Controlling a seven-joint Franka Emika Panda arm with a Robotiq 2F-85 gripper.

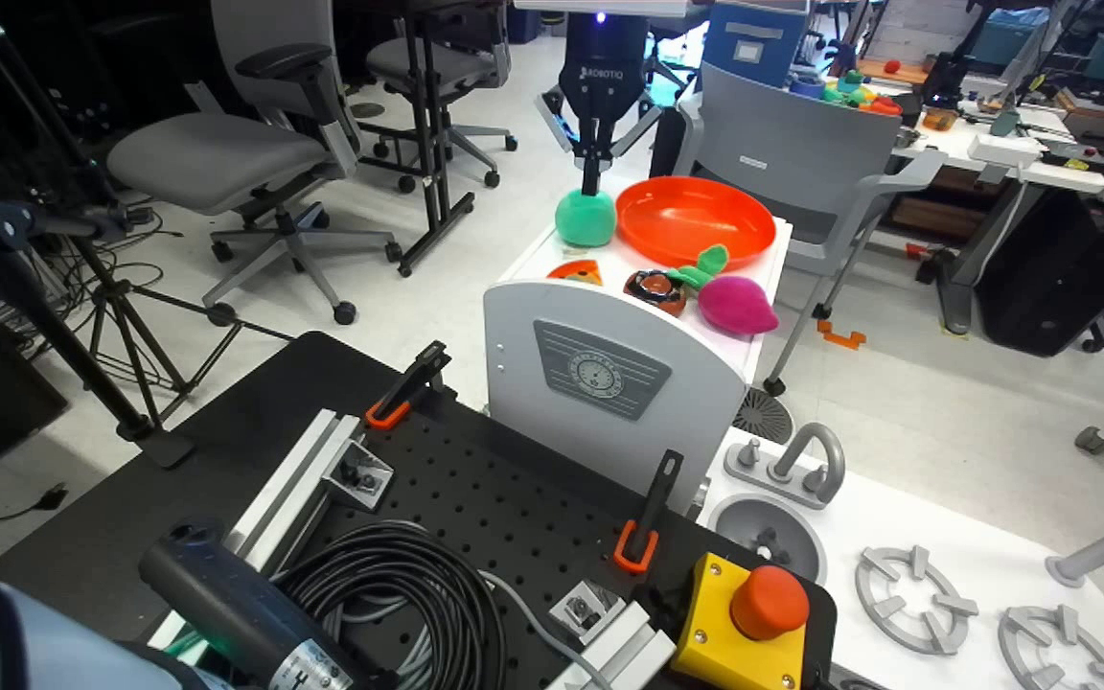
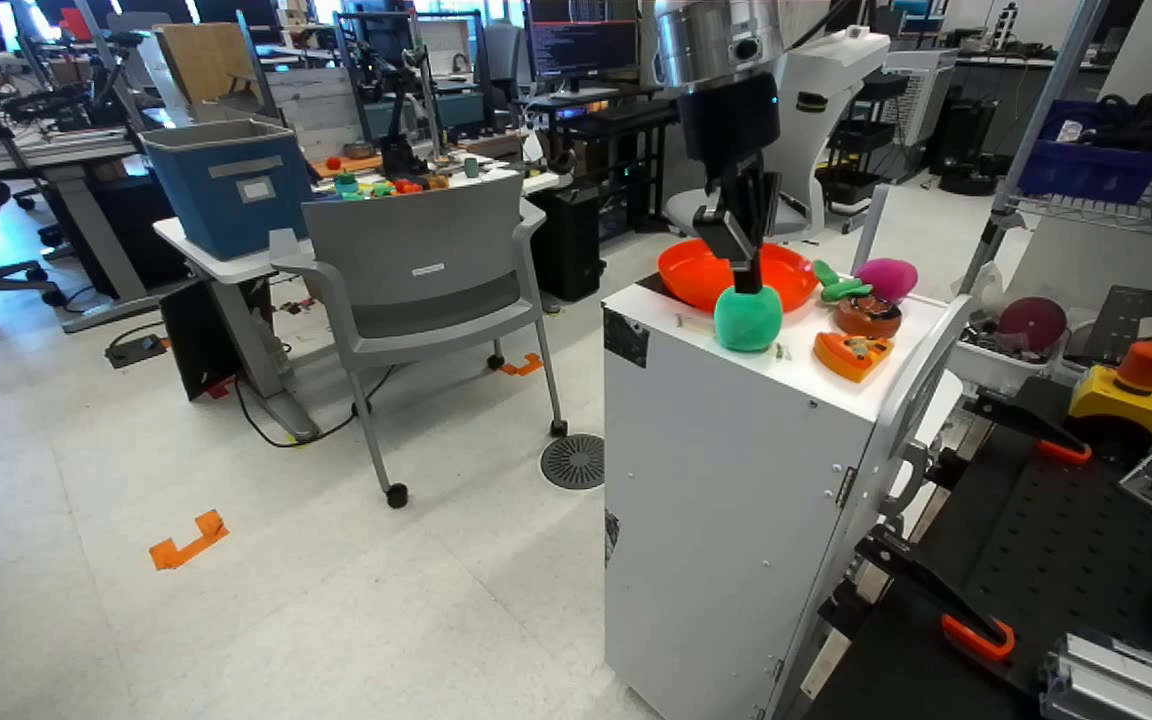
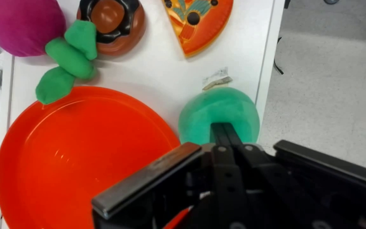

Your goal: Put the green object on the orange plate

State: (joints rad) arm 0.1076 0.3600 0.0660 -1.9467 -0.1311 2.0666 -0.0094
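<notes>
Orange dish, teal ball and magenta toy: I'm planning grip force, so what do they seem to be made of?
Orange dish: looks like glossy plastic; small bright highlights show on a smooth surface.
Teal ball: smooth, fairly matte, without sharp highlights; rubber, foam or fabric all seem possible.
Magenta toy: probably plush fabric with a matte finish; its surface looks velvety in the wrist view.

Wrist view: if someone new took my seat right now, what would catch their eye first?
The wide, glossy orange plate would likely win, filling the lower left. Next is the teal-green ball just right of it, where the black tool sits with fingers together at the ball's top. After that, probably the magenta toy, cut off by the upper left corner.
</notes>
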